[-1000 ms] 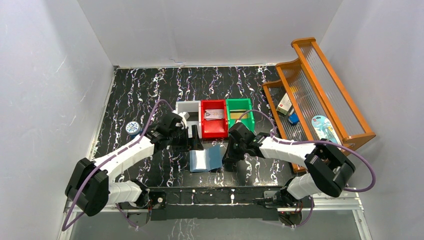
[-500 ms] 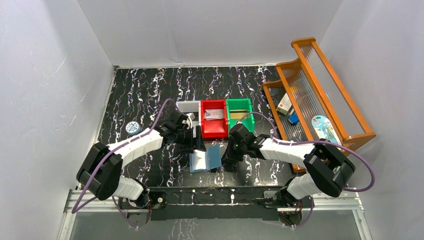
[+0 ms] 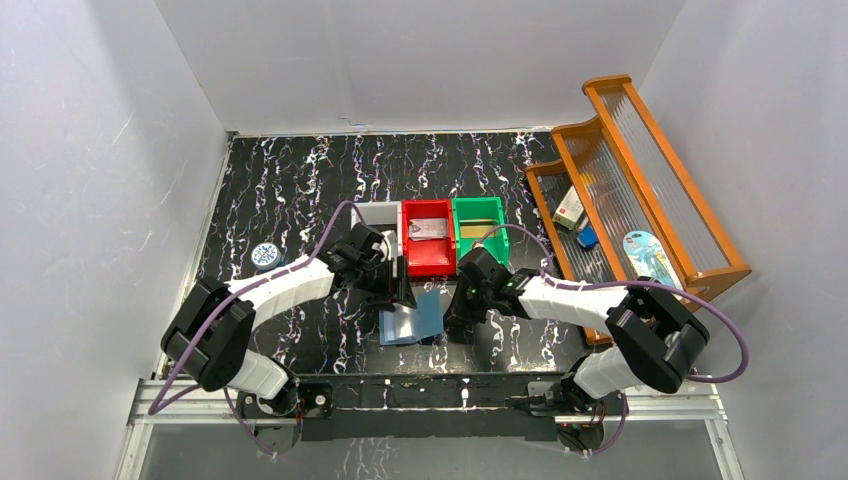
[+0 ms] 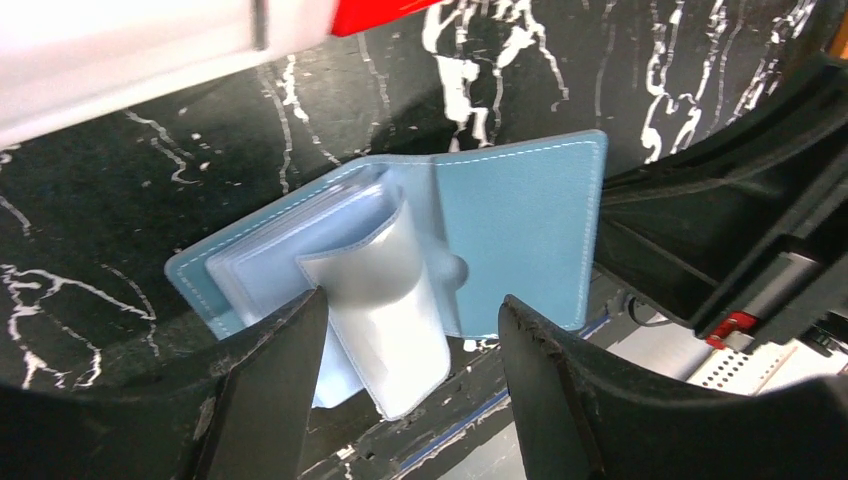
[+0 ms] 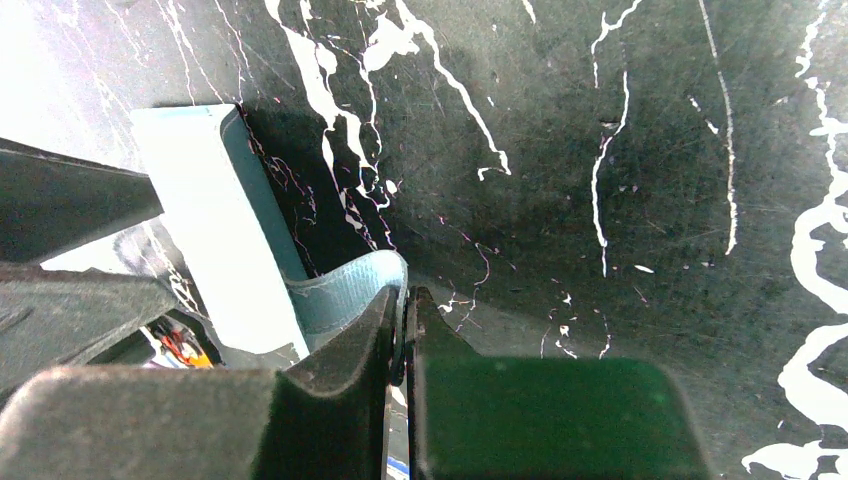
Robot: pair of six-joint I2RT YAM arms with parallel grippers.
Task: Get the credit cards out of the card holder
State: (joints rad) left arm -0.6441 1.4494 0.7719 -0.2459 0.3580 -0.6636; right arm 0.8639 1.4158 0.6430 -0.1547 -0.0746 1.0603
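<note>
Left wrist view: left tool (image 4: 405, 340) gapes wide astride the clear pockets (image 4: 370, 290), while right tool (image 5: 405, 310) pinches the card holder (image 4: 520, 230) by its cover's edge, seemingly pinning it open.

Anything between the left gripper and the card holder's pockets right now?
Nothing visible. The left gripper hangs open over the card holder, fingers flanking its curled clear pocket; the right gripper pinches the open cover's edge off to the side.

card holder (image 4: 520, 230): pale blue inside — white stitching is seen
table (image 3: 300, 170): black, veined with white
middle bin (image 3: 428, 263): red
rack (image 3: 607, 84): orange-brown
</note>
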